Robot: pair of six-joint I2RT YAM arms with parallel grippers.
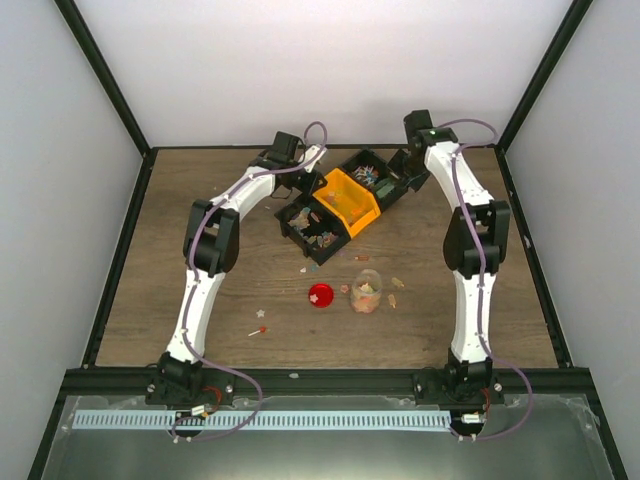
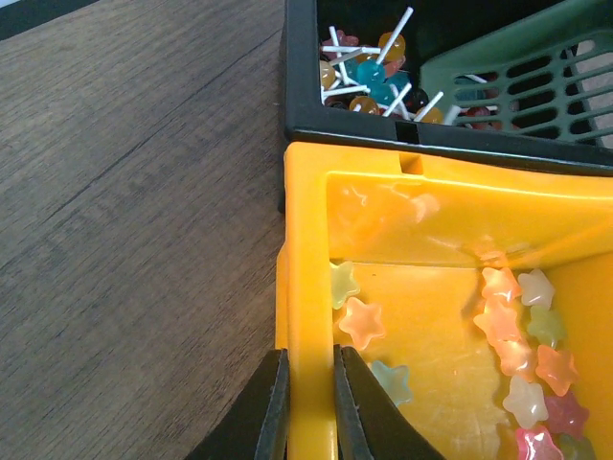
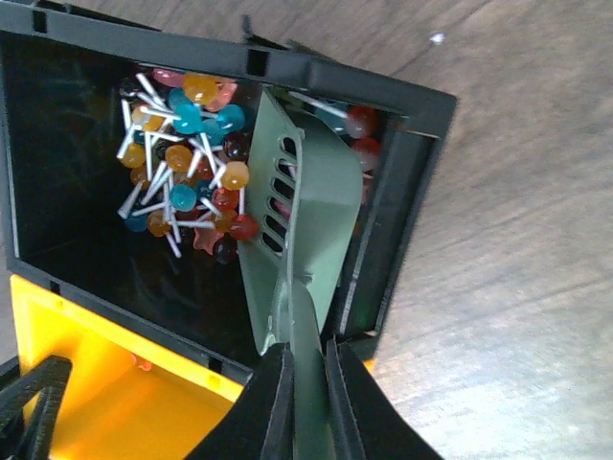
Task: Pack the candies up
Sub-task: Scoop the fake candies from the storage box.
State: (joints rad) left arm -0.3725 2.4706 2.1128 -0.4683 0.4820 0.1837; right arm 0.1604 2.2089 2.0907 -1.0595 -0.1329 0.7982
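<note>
The candies lie in three bins at the back: star-shaped ones (image 2: 362,322) in a yellow bin (image 1: 348,200), round lollipops (image 3: 187,163) in the far black bin (image 1: 372,178), and more in the near black bin (image 1: 308,228). My left gripper (image 2: 308,356) is shut on the yellow bin's side wall (image 2: 308,287). My right gripper (image 3: 306,353) is shut on the handle of a green slotted scoop (image 3: 306,211), whose blade rests inside the far black bin beside the lollipops. A clear jar (image 1: 366,291) holding some candies stands open on the table, nearer the arms.
A round red lid (image 1: 321,295) lies left of the jar. Loose candies are scattered on the wooden table around the jar (image 1: 397,283) and further left (image 1: 258,330). White walls enclose the table on three sides.
</note>
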